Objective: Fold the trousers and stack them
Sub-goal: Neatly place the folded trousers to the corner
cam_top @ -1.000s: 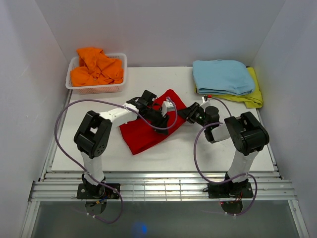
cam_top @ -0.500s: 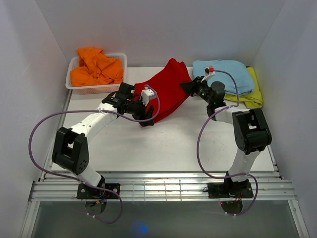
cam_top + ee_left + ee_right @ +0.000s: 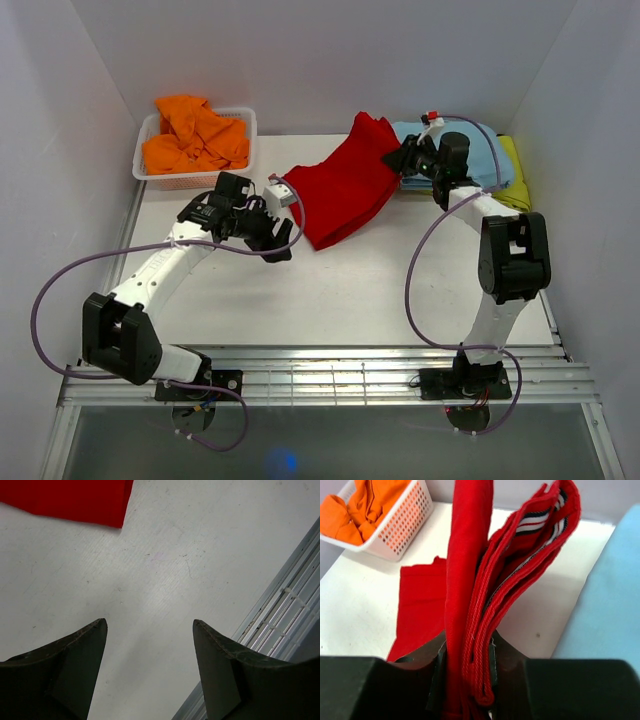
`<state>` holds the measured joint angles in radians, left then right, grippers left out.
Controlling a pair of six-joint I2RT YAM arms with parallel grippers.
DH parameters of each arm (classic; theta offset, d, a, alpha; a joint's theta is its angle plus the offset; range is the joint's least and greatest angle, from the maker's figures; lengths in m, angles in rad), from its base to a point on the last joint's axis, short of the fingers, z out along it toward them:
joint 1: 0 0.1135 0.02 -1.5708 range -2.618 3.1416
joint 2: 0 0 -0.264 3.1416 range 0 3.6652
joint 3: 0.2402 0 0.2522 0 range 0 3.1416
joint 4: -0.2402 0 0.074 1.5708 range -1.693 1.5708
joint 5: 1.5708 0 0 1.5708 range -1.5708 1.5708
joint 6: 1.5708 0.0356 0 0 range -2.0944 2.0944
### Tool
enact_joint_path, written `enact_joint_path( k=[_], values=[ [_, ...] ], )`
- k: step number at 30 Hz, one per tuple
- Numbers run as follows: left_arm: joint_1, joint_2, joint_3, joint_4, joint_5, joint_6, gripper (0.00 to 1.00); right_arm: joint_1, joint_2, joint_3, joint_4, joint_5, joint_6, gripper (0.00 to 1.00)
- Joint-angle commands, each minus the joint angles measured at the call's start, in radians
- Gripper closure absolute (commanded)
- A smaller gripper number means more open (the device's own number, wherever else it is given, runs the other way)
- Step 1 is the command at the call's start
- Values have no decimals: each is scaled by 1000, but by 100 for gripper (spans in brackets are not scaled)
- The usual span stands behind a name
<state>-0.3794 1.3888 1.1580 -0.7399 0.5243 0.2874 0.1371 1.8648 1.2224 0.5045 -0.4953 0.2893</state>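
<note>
the right gripper [image 3: 404,158] is clamped on a bunched, folded edge of the red trousers [image 3: 345,185], holding it raised at the far side of the table [image 3: 350,290], just beside the light blue garment [image 3: 488,158]. the rest of the cloth slopes down to the left onto the tabletop. in the right wrist view, white stripes show in the pinched folds. the left gripper [image 3: 277,248] is spread wide and empty over bare table, near the trousers' lower corner but not touching it. an orange garment [image 3: 195,135] fills the white basket [image 3: 190,180] at the far left.

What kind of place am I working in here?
Probably a lab test cell, not a home: bare white walls box in a white table holding a basket of orange clothes and stacked folded garments.
</note>
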Motion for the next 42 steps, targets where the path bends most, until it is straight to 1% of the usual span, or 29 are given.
enact_joint_path(
  k=[1, 2, 5, 11, 12, 16, 21, 26, 32, 35, 37, 42],
  values=[
    [4, -45, -23, -1, -9, -7, 20, -24, 5, 198, 36, 38, -36, 92],
    [4, -47, -26, 2, -3, -7, 20, -31, 14, 262, 34, 43, -30, 92],
    [4, -47, -30, 16, 0, -7, 20, -42, 51, 363, 48, 52, 2, 92],
    [4, -69, -60, 33, -1, 4, 20, -47, 111, 498, 62, 109, 53, 92],
    [4, -77, -64, 34, -1, 2, 20, -47, 132, 549, 54, 110, 56, 92],
    [5, -94, -86, 37, -4, 2, 20, -60, 174, 649, 32, 135, 68, 92],
    [7, -106, -109, 45, -4, -4, 20, -83, 204, 736, 6, 129, 80, 92],
    [8, -105, -110, 53, 2, -10, 20, -102, 231, 848, -53, 135, 100, 92],
    [8, -103, -118, 60, 14, -19, 20, -117, 191, 879, -139, 193, 166, 92],
    [8, -105, -123, 65, 16, -21, 20, -128, 174, 879, -152, 196, 221, 92],
    [8, -105, -127, 66, 17, -22, 20, -171, 172, 888, -155, 199, 266, 92],
    [8, -109, -132, 66, 19, -24, 20, -205, 175, 922, -164, 204, 345, 92]
  ],
)
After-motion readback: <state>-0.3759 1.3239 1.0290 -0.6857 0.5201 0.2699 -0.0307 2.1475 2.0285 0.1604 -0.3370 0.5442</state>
